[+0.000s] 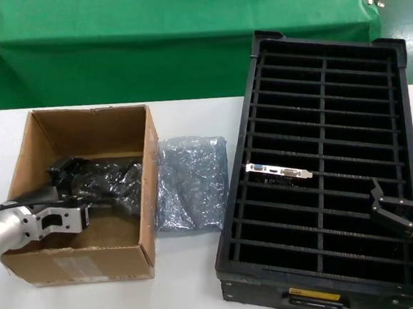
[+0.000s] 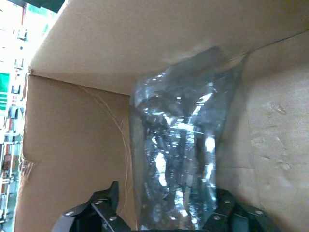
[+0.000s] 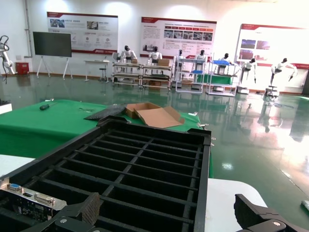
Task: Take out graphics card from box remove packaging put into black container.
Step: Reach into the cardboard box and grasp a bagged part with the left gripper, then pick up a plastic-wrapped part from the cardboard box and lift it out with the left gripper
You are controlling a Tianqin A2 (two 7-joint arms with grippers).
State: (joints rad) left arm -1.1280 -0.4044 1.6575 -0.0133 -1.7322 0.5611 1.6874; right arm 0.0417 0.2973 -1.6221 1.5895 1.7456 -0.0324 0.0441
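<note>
The head view looks down on the white surface (image 1: 188,285). The left wrist view sits close inside the box (image 1: 83,135), facing its bagged card. The right wrist view skims low across the black container (image 1: 322,174) toward twelve o'clock.

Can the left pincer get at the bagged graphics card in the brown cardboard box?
Probably yes: the left pincer is already inside the open brown cardboard box, fingers spread either side of the bagged graphics card.

The left gripper (image 1: 72,188) reaches right and down into the box at a slant, fingers spread wide; the right gripper (image 1: 391,210) hovers parked, fingers apart.
</note>
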